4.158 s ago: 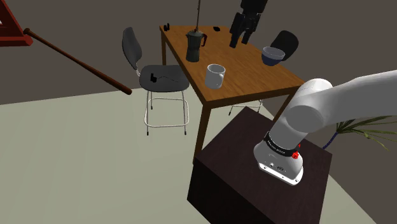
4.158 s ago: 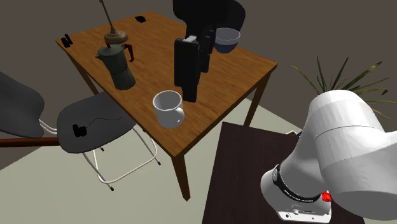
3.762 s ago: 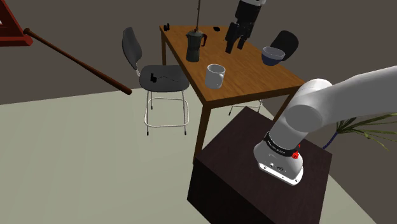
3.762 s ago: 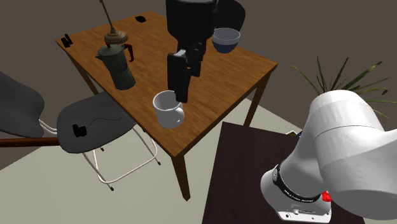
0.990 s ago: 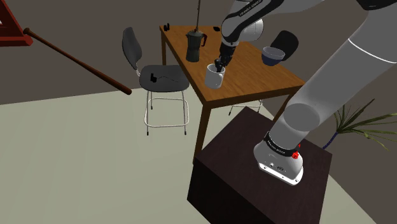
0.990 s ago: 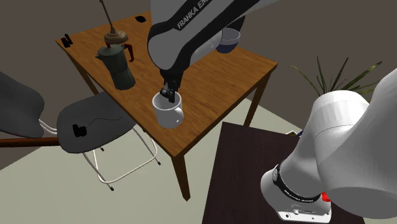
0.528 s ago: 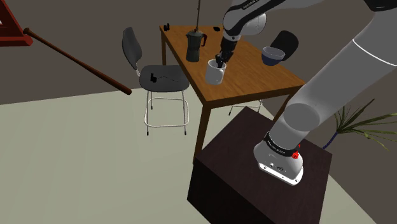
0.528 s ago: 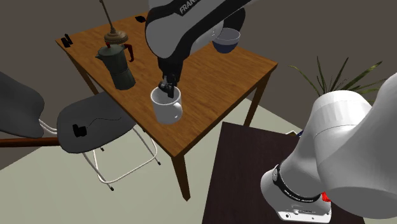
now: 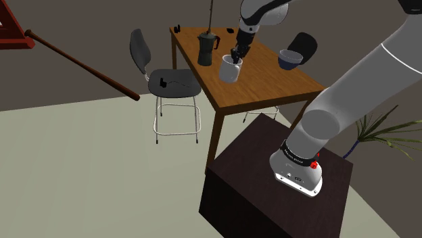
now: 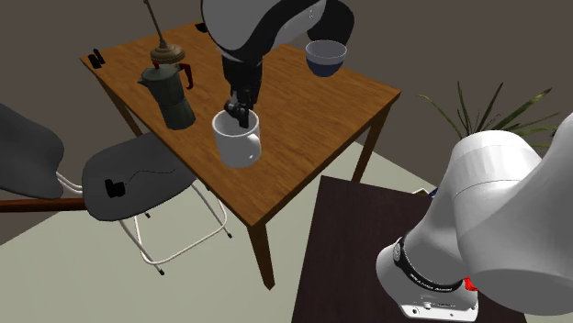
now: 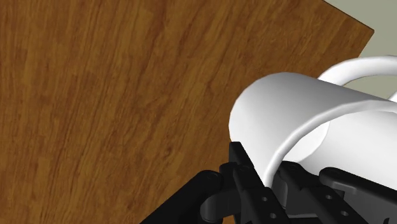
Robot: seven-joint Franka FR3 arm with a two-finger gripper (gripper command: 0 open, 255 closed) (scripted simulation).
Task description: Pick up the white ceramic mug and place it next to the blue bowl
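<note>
The white mug (image 9: 229, 69) (image 10: 238, 139) hangs above the wooden table (image 9: 270, 81) (image 10: 303, 128), lifted off its top. My gripper (image 9: 236, 58) (image 10: 238, 112) reaches down onto the mug's far rim and is shut on it. In the wrist view the mug's rim and wall (image 11: 299, 118) are clamped between the black fingers (image 11: 245, 172), with its handle curving away beyond. The blue bowl (image 9: 291, 59) (image 10: 326, 57) stands on the table toward the shoulder view's right, well apart from the mug.
A dark moka pot (image 9: 207, 49) (image 10: 171, 92) stands close by the mug, with a tall-rodded brown object behind it. Small black items (image 10: 95, 61) lie at the table's far corner. Two dark chairs (image 9: 162, 81) (image 9: 301, 44) flank the table. A plant (image 10: 496, 115) stands by the stand.
The gripper has risen with the mug clasped in it. The mug has left the tabletop and moved slightly toward the moka pot and bowl side.
</note>
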